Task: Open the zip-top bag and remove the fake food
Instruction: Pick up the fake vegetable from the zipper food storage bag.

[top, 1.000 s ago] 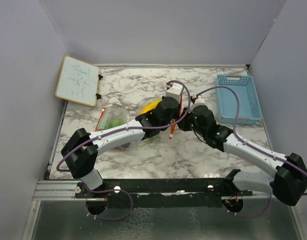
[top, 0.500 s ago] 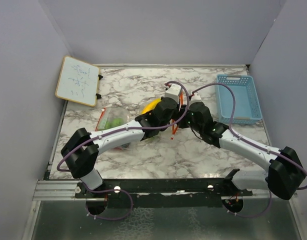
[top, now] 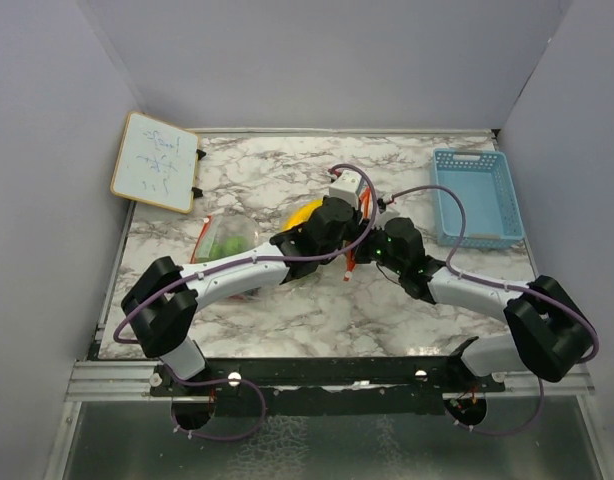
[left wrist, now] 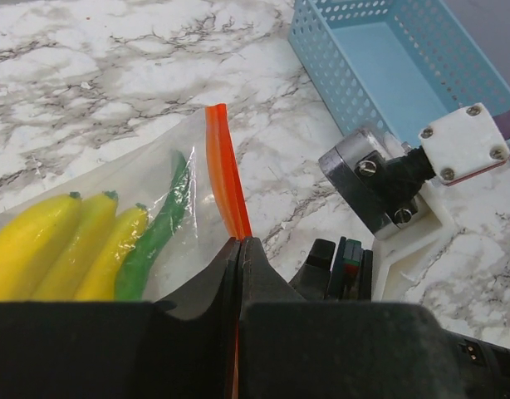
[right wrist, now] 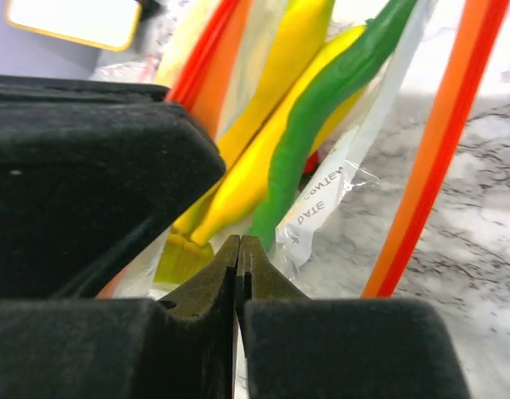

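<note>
On bag (left wrist: 155, 162): left pincer (left wrist: 239, 243), right pincer (right wrist: 238, 241) clamped.

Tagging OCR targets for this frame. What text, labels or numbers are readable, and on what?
"DATE": printed on the clear zip-top bag, right wrist view.
"CONTEN": printed just above it on the same bag; the rest of the word is cut off by a fold.
Whiteboard: handwritten marks, too small to read.
No other text can be read.

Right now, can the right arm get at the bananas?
Probably not yet. The right gripper is shut on the bag, the left gripper on its orange zip strip, and the bananas sit inside the plastic.
</note>
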{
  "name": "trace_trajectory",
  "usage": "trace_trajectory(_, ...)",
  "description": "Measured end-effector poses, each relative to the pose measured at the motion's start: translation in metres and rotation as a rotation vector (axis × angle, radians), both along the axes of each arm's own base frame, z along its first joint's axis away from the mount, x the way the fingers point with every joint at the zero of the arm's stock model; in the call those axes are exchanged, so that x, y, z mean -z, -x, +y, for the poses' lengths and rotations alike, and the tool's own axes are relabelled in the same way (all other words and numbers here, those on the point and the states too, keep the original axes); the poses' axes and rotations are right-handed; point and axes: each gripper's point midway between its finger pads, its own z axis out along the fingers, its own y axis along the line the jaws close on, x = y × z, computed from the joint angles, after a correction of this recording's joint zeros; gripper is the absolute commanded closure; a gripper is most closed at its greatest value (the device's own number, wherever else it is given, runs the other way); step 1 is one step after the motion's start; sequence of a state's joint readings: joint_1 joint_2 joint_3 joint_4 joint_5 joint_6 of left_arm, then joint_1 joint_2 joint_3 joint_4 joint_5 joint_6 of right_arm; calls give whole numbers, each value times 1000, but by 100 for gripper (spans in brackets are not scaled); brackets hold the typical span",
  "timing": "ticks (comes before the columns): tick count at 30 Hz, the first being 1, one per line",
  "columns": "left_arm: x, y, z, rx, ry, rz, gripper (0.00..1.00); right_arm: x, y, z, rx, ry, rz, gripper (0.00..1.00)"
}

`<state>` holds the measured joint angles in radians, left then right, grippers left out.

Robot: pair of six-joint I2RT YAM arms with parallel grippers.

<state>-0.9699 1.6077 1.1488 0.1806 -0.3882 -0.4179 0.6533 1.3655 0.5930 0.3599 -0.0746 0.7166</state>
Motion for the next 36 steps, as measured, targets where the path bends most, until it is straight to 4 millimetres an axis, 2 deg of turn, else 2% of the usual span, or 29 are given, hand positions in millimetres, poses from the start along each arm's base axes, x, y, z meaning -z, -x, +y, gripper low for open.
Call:
trace_trajectory(2,2,1,0,1,2,1,100,-3,2,3,-8,-50,-10,96)
trace_trajectory(5,2,2,0,1,5,1,100,-8,1,7,-8,-100,-23,89)
trace_trajectory(8,0,0,1,-3,8,-2,100,-9,-3,9,2,-121,-27,72)
trace_trajectory(12,-2,-1,2,-9,14,-5,100,2,-7,5,24,-116,8,48)
trace_trajectory(22,-12,-3,8,-28,25,-21,100,27,-6,-9,76,-31,90,6)
trace_trajectory(24,-13,-3,7,-25,32,-24,100,30,-5,-11,84,-15,99,1)
trace_trajectory(26,-15,-2,5,-19,42,-26,100,32,-5,-14,90,-3,102,4)
trace_trajectory(29,-15,-1,4,-14,45,-25,100,33,-5,-16,97,9,103,16)
trace_trajectory(31,-15,0,2,-7,49,-21,100,32,-5,-17,97,11,99,26)
trace_trajectory(33,-15,1,1,-2,54,-18,100,30,-5,-17,100,10,93,43)
trace_trajectory(36,-14,3,-1,4,56,-16,100,23,-6,-18,110,4,75,49)
